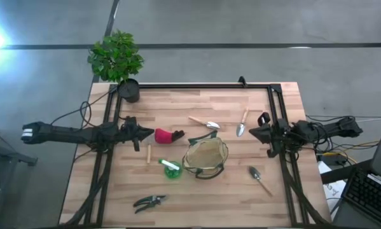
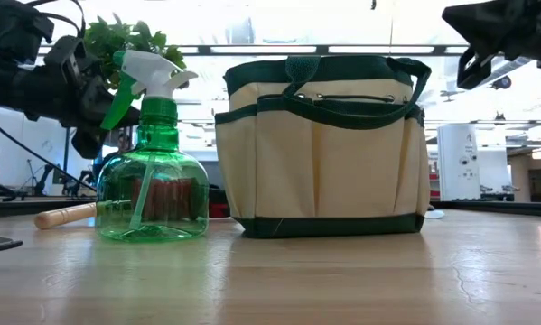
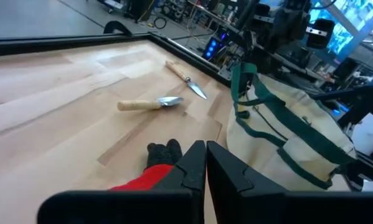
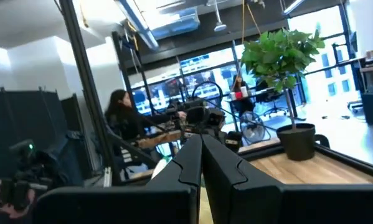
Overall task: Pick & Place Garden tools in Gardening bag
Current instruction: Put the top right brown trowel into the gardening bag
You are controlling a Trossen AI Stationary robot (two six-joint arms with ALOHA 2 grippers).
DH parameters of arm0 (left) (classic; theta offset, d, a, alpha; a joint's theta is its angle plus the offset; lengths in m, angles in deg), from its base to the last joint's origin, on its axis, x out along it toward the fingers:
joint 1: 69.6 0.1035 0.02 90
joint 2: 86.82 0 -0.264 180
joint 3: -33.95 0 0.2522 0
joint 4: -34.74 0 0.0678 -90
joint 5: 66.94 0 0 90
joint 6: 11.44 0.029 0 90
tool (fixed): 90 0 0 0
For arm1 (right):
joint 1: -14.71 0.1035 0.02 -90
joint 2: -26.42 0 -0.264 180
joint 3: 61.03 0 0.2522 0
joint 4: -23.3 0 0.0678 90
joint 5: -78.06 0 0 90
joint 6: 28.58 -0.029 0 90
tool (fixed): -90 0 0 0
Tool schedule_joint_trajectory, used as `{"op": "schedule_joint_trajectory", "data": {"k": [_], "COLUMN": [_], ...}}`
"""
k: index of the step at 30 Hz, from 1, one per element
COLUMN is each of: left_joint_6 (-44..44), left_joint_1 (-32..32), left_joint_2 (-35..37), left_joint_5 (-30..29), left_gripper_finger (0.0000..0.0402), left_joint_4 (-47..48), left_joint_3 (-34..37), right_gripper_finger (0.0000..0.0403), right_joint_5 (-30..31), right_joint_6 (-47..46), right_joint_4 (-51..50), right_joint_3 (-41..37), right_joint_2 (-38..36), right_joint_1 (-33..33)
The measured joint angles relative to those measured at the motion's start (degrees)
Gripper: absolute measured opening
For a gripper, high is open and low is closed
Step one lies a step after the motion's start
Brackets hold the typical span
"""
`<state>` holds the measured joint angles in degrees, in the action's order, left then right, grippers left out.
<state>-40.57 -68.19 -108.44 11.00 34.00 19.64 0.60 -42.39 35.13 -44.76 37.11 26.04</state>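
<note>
Your left gripper (image 1: 139,133) stretches level over the table, fingers pressed together on nothing, just short of the red-and-black item (image 1: 168,135). Your right gripper (image 1: 257,132) hovers likewise closed and empty, near the right rail of the table.

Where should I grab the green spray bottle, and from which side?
Grip the green plastic spray bottle at its narrow neck just under the white trigger head, coming down from above. It stands upright beside the tan fabric gardening bag; the round body looks too wide for the tool, I'd guess.
</note>
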Motion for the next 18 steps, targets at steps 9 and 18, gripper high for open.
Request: {"op": "schedule_joint_trajectory", "data": {"k": [9,18], "left_joint_6": [0.49,2.93], "left_joint_1": [0.00,0.00], "left_joint_2": [0.00,0.00], "left_joint_5": [-3.47,-5.90], "left_gripper_finger": [0.0015,0.0014], "left_joint_4": [-0.01,-0.38], "left_joint_3": [0.00,0.00], "right_gripper_finger": [0.0009,0.0009], "right_joint_5": [12.15,14.24], "right_joint_6": [-3.13,0.61], "right_joint_4": [-8.34,-31.67], "right_joint_3": [2.99,21.34], "right_joint_2": [5.56,18.68], "right_joint_1": [-0.04,-1.59]}}
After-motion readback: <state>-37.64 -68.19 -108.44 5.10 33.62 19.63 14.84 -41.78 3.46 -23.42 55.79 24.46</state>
